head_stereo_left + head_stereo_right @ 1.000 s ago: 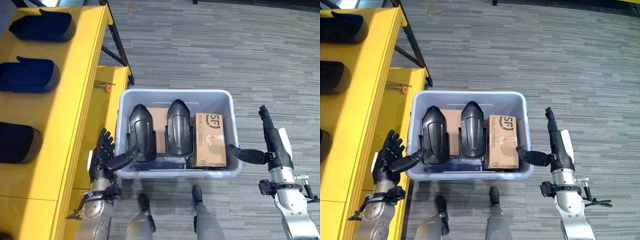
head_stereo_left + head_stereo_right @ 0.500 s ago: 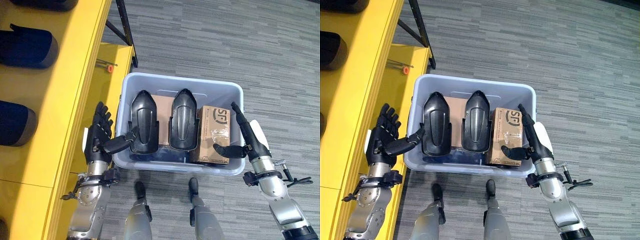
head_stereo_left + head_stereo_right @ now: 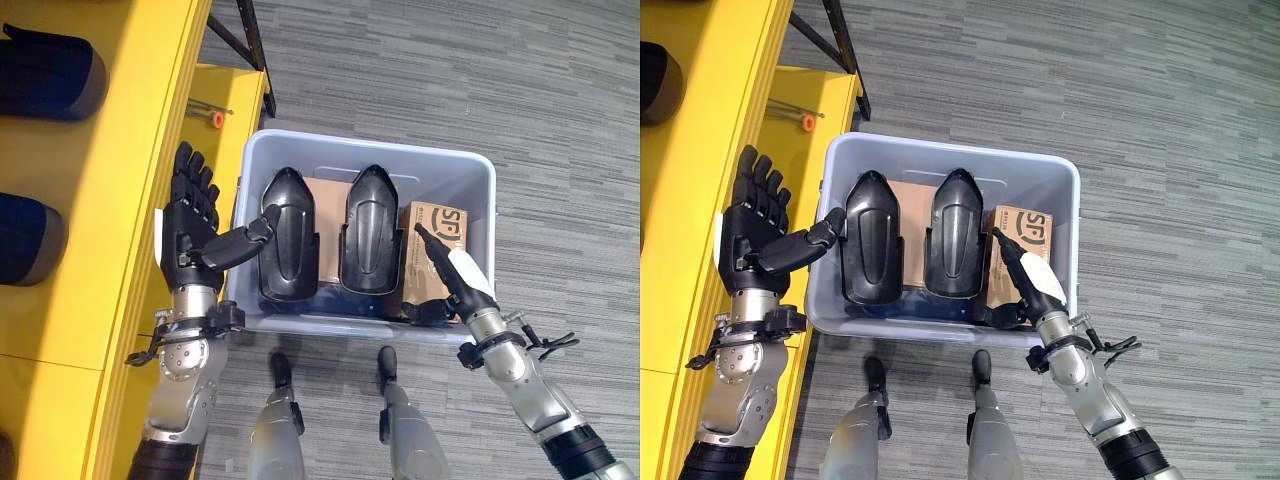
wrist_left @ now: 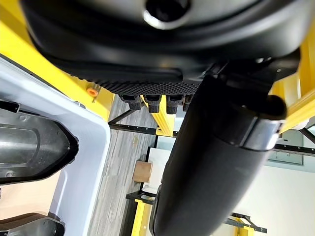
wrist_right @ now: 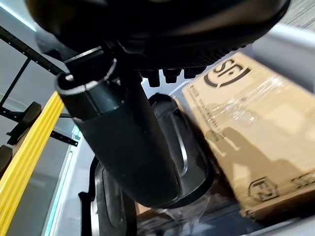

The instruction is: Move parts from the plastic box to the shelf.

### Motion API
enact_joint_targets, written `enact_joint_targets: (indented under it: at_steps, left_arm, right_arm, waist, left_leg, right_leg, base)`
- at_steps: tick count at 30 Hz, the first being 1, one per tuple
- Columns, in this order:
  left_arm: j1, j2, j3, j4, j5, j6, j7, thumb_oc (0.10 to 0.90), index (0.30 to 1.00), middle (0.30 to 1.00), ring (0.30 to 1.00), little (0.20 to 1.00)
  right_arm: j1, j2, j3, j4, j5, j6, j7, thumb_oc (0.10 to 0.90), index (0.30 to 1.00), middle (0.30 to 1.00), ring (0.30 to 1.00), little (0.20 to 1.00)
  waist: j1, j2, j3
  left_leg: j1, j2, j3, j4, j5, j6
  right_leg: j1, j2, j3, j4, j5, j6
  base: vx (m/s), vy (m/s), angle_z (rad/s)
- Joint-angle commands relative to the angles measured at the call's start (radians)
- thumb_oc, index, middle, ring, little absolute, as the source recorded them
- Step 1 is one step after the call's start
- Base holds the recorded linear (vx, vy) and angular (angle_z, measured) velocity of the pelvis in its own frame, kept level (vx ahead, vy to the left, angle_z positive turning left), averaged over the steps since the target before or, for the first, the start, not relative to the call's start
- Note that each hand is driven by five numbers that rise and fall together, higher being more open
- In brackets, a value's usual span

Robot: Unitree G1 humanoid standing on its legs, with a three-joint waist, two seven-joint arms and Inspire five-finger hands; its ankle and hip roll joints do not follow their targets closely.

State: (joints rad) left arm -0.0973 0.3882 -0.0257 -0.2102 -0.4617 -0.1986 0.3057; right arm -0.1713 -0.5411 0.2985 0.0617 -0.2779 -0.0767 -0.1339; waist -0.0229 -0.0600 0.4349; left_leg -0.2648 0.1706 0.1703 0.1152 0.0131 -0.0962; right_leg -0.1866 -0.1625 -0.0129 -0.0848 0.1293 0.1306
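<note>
Two black moulded parts lie side by side in the plastic box (image 3: 470, 175) at the centre of the left eye view: the left part (image 3: 288, 245) and the right part (image 3: 370, 240), with a cardboard carton (image 3: 440, 255) just beside the right part at the box's right end. The left hand (image 3: 195, 225) stands at the left of the frame, outside the box wall, fingers spread and straight, its thumb reaching over the rim toward the left part. The right hand (image 3: 455, 275) is at the lower right over the carton, fingers straight, its thumb low by the near wall. The yellow shelf (image 3: 120, 150) fills the left side, with dark blue parts (image 3: 50, 75) lying on it.

In the right eye view, an orange-tipped tool (image 3: 800, 120) lies on the shelf's lower level at the upper left.

In the left wrist view, the box wall and the end of a black part show at the left, apart from the hand.

In the right wrist view, the carton sits at the right, both black parts beyond the thumb.
</note>
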Motion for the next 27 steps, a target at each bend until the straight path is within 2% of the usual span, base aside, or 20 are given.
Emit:
enact_joint_targets:
  at_steps: [1, 14, 27]
  left_arm:
    - [-0.060, 0.045, -0.007, -0.138, 0.055, -0.128, 0.028, 0.900, 1.000, 1.000, 1.000, 1.000]
    - [-0.088, 0.024, -0.050, -0.133, 0.046, -0.132, 0.053, 0.900, 1.000, 1.000, 1.000, 1.000]
    - [-0.096, -0.001, -0.073, -0.112, 0.047, -0.130, 0.086, 0.900, 1.000, 1.000, 1.000, 1.000]
  right_arm:
    - [-0.114, 0.036, 0.019, -0.009, -0.058, -0.040, -0.055, 0.900, 1.000, 1.000, 1.000, 1.000]
    - [-0.250, 0.079, 0.094, 0.054, -0.135, -0.010, -0.107, 0.900, 1.000, 1.000, 1.000, 1.000]
    - [-0.288, 0.122, 0.106, 0.111, -0.137, 0.015, -0.150, 0.900, 1.000, 1.000, 1.000, 1.000]
  waist:
    - [0.010, -0.009, -0.058]
    - [0.030, 0.009, -0.037]
    - [0.049, 0.025, -0.007]
  left_leg:
    - [-0.097, 0.033, -0.014, 0.010, 0.077, -0.014]
    - [-0.130, 0.019, -0.030, 0.018, 0.075, -0.008]
    - [-0.177, -0.012, -0.048, 0.036, 0.064, 0.011]
  right_leg:
    - [0.087, -0.066, -0.057, 0.069, -0.161, 0.020]
    - [0.079, -0.074, -0.076, 0.069, -0.162, 0.024]
    - [0.061, -0.095, -0.093, 0.074, -0.155, 0.031]
  base:
    - [0.00, 0.000, 0.00]
    - [0.00, 0.003, 0.02]
    - [-0.01, 0.029, 0.10]
